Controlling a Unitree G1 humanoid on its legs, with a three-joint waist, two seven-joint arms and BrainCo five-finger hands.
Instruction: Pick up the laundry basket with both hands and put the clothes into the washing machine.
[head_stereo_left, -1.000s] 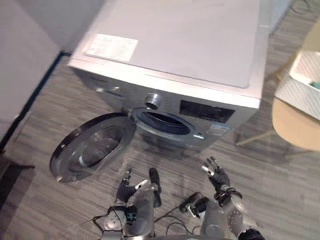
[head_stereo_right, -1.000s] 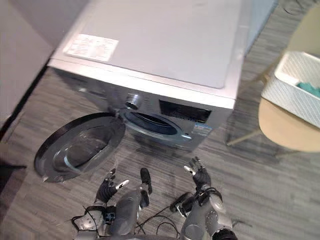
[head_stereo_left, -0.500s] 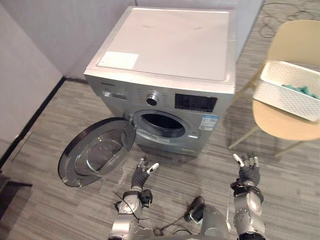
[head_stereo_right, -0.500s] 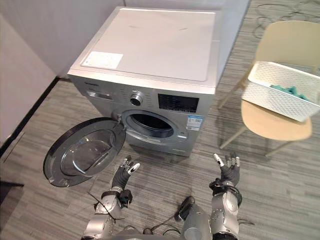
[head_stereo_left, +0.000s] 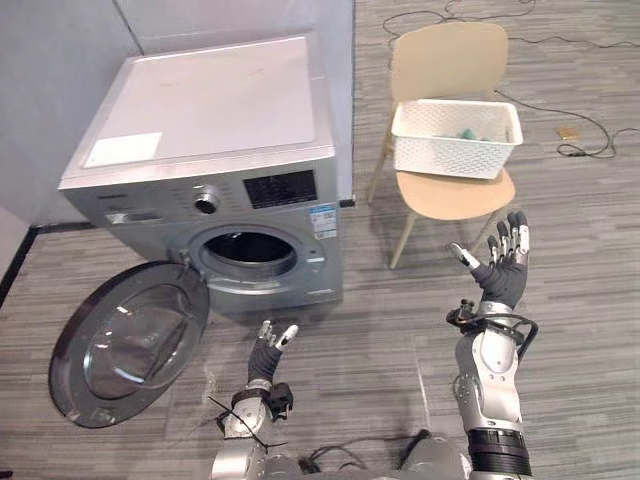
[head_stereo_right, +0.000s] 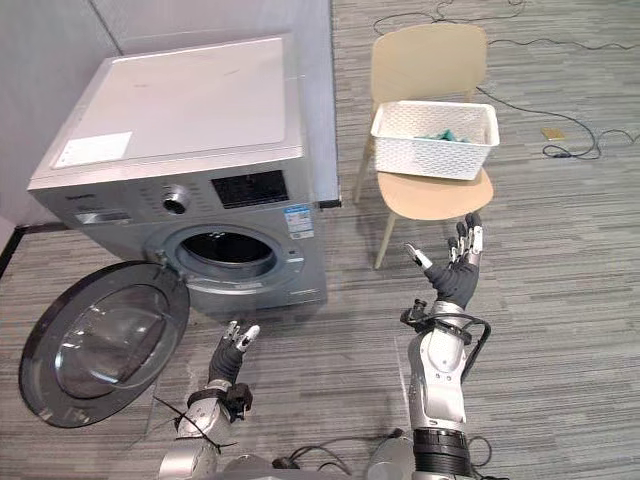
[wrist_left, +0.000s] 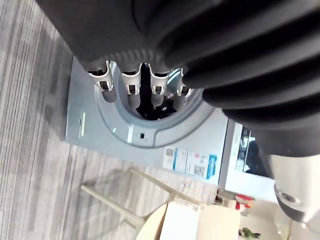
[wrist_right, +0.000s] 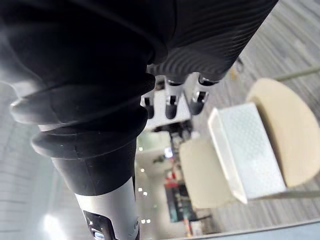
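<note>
Grey plank floor lies all around me. My right hand is raised, fingers spread and empty, I think to line up on the laundry basket at about twelve o'clock, well apart. My left hand sits low, fingers loose, holding nothing. The basket rests on the chair with teal clothes inside. From my left hand, the washing machine is at twelve and its open door at nine, ready for loading. One basket, one chair, one machine.

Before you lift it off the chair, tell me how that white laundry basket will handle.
The laundry basket looks like rigid perforated plastic, so it should probably keep its shape. Only a little teal clothing shows inside, so it is likely light. Being wide, it might tip if lifted one-sided.
</note>
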